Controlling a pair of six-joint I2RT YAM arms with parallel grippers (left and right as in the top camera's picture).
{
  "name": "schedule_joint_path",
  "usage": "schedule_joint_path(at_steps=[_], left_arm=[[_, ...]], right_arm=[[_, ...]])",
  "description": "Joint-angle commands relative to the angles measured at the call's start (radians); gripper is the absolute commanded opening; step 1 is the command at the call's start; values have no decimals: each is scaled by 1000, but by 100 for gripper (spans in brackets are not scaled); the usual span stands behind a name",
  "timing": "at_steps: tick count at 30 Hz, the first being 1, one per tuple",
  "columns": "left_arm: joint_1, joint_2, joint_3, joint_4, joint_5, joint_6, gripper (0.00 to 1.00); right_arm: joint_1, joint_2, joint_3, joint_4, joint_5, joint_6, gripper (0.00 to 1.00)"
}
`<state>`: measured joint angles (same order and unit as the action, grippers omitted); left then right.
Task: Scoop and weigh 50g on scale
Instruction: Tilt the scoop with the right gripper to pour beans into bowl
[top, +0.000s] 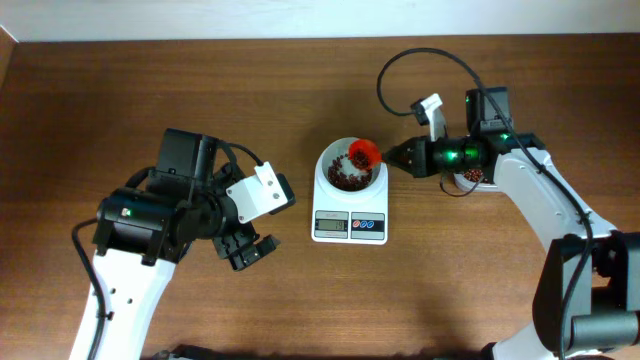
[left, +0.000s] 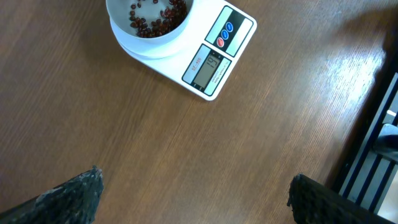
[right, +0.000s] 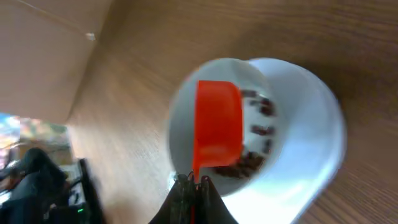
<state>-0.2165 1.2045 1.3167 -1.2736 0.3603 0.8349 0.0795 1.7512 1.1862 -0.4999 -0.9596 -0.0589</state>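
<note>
Beans (top: 343, 180) in bowl (top: 326, 158) ahead of right hand (top: 398, 157), pinching scoop (top: 364, 153); tip slowly, watch scale (top: 349, 226). Left hand (top: 252, 252) spread.

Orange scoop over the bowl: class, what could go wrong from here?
1. The orange scoop, pinched by the right gripper, hangs near the right rim of the bowl. Tipped beans could fall onto the table and go unweighed.
2. If the scoop touches the bowl, it might nudge it on the scale and distort the reading.
</note>
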Motion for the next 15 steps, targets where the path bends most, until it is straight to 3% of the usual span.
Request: schedule_joint_path(at_steps=[1,7,9,12,15], left_arm=[[3,4,7,0,18,16,99],[3,4,7,0,18,16,99],[3,4,7,0,18,16,99],[3,4,7,0,18,16,99],[3,4,7,0,18,16,99]], right_arm=[[5,6,2,-4,28,-14,4],[5,6,2,-8,60,27,4],[6,6,2,11,-179,-129,4],[6,6,2,-20,100,22,4],[5,6,2,-16,71,19,4]])
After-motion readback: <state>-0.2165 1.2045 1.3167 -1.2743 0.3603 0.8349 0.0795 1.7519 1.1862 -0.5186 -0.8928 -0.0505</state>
